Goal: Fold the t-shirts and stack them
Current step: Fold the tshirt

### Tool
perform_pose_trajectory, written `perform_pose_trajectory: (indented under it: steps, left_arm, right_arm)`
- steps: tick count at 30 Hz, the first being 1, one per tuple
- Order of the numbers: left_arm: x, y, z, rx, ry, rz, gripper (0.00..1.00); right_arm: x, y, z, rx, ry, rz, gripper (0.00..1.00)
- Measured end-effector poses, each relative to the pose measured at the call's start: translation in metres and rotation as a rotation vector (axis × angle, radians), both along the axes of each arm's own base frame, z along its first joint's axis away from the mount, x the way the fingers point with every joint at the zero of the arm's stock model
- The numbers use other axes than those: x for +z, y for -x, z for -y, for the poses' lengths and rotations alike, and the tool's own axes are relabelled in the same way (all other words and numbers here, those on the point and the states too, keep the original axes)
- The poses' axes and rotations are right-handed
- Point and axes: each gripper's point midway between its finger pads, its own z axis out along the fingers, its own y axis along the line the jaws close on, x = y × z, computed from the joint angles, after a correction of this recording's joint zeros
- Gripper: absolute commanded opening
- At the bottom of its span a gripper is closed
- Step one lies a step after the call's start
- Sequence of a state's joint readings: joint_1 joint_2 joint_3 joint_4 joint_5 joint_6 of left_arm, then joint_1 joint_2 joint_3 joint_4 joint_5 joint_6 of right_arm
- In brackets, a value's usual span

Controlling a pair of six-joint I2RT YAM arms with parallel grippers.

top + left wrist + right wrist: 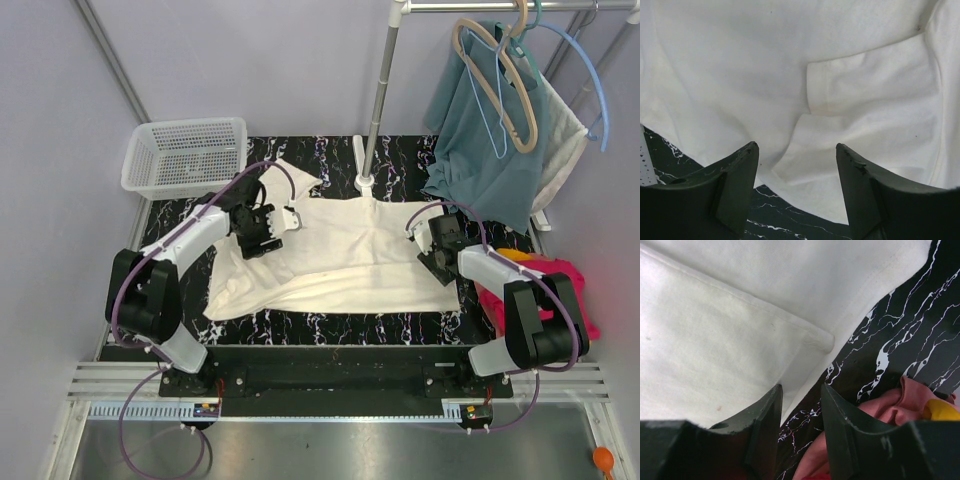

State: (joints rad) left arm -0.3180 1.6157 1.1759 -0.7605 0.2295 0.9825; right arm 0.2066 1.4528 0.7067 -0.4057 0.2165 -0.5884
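The cream tee (350, 255) lies spread across the middle of the black marbled bench (330, 325), partly folded, with a doubled edge along its lower side. In the top view the left arm (190, 240) reaches in over the tee's upper left part. The left jaws stand spread above the cloth with nothing between them, and a sleeve (865, 85) lies flat just ahead of them.

The right arm (500, 275) is at the tee's right edge. The right jaws are narrowly parted at the hem (810, 335), with the tee's edge, bare bench and some pink cloth showing in the gap.

A pink tee (580, 290) and an orange tee (515, 256) sit bunched at the right edge of the frame, just beside the right arm. A white basket (185, 155) stands at upper left. A teal garment (480, 150) hangs from a rack (380, 90) at upper right.
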Motion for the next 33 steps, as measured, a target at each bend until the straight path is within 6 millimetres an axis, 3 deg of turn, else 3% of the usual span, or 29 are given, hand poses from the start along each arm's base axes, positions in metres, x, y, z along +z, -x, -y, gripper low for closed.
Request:
perform_pose_trajectory:
  steps: [4,10,14,17,27,33]
  left_arm:
    - [-0.002,0.008,-0.013,0.009,-0.036,0.013,0.67]
    - [-0.018,0.008,-0.052,0.082,-0.112,0.002,0.67]
    - [-0.024,-0.007,-0.080,0.150,-0.144,0.020,0.67]
    - [-0.029,-0.018,-0.091,0.176,-0.154,0.013,0.67]
    - [-0.033,-0.076,-0.103,0.227,-0.161,0.077,0.67]
    - [-0.041,-0.090,-0.113,0.252,-0.186,0.109,0.67]
  right_arm:
    - [0.001,0.000,0.000,0.002,-0.001,0.019,0.45]
    - [0.001,0.001,0.000,0.008,0.000,0.028,0.45]
    - [0.001,0.001,0.000,0.009,-0.001,0.034,0.45]
    - [0.001,0.001,0.000,0.010,-0.002,0.034,0.45]
    - [-0.002,-0.001,0.001,0.008,0.005,0.031,0.44]
    - [-0.002,-0.005,0.002,0.002,0.016,0.046,0.45]
